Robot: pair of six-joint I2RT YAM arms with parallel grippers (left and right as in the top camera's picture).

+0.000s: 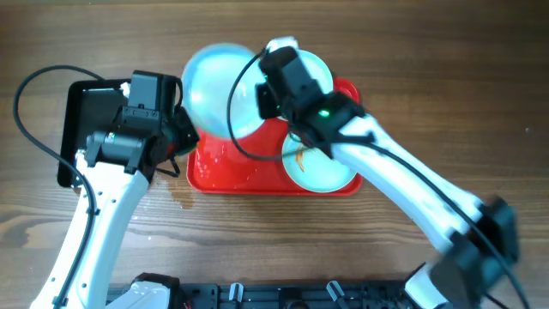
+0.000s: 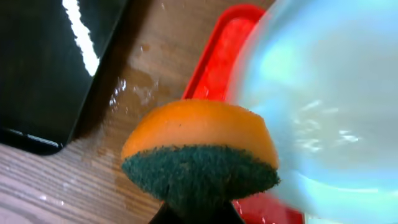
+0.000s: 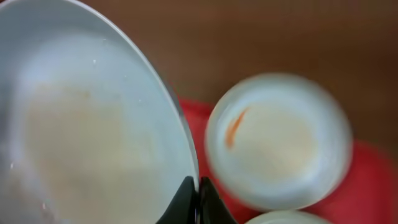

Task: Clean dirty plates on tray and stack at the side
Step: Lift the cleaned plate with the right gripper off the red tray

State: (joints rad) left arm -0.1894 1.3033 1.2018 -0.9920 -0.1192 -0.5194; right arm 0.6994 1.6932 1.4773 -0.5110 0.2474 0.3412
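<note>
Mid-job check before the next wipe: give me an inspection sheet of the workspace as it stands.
Surface: brown wooden table; wet patch beside the large red rectangular plastic tray.
Job's things: one round pale plate held over the tray's far left corner; on the tray, the nearer plate has an orange smear and the far plate is partly hidden by the right arm.
Clutter: glossy black tray left of the red one.
Grippers: left pincer shut on an orange sponge with green scouring face; right pincer shut on the held plate's rim.
Cables: left arm's black cable loops outward; right arm's black cable crosses the held plate.
Surroundings: nothing seen.
</note>
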